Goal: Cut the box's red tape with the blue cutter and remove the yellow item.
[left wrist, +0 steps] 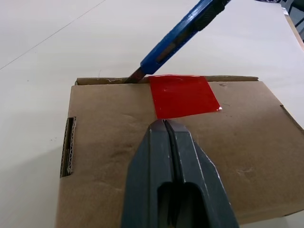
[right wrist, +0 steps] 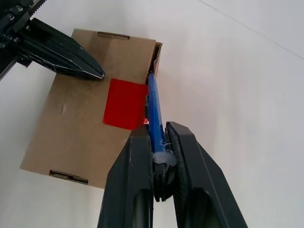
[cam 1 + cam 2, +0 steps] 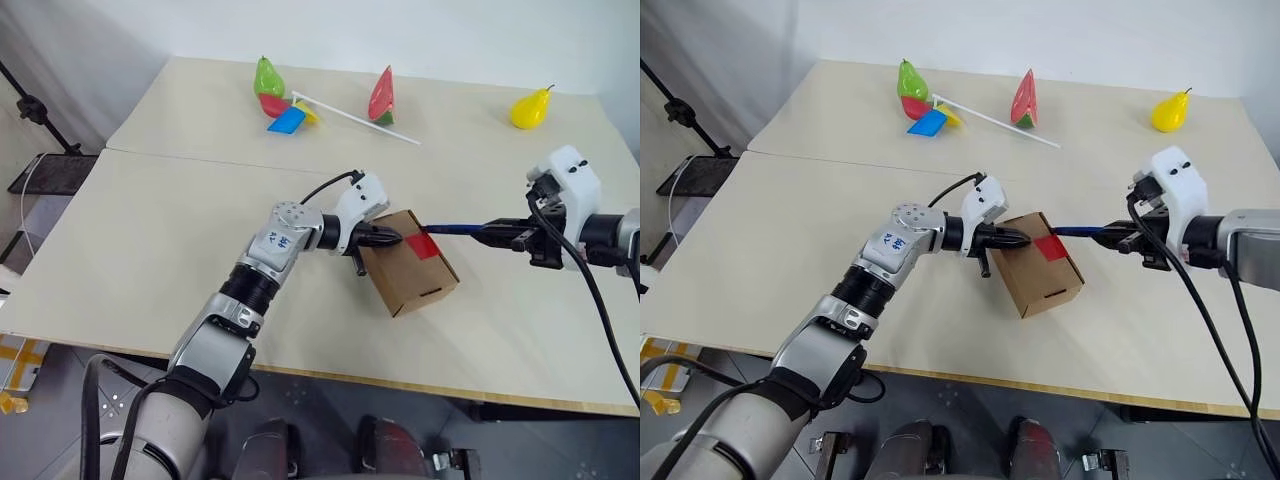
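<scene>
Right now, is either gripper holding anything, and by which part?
The right gripper holds the blue cutter by its rear end. The left gripper is shut and holds nothing, its tips pressed on the box.

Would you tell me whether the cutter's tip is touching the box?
Touching. In the left wrist view the blue cutter meets the box at its top edge seam, just beside the red tape.

We see a small label with marks on the left arm (image 3: 272, 241), too small to read.
</scene>
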